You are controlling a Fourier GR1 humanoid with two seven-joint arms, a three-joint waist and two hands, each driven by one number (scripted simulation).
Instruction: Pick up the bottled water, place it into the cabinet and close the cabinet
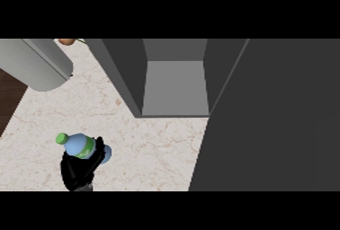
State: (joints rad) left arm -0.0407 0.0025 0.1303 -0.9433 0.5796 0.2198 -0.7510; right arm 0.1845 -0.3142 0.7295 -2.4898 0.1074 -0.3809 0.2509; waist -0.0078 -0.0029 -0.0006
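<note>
The fingers [98, 148] of the left hand [79, 168] are curled around the bottle [81, 146], so the hand grips it at its lower part. The bottle is blue and clear, with a green cap [62, 138] and a green label. It leans to the left, with the cap pointing up and left in the head view. It cannot be told if the bottle is lifted or touches the counter [153, 148], because the hand hides its bottom.

The right hand does not show in the view.

Behind the hand, well apart from it, stands the cabinet [174, 76]. It is open, and its grey inside looks to have nothing in it. Its door [272, 117] is a big dark panel at the right side, swung out over the counter. At the upper left a grey rounded object [36, 63] lies on the counter, and a small orange thing [65, 41] shows at the top edge.

As a judgement, only 1 step is done: the bottle is grasped. 2 steps are left: to carry the bottle up and right into the cabinet, and then to push the door shut.
</note>
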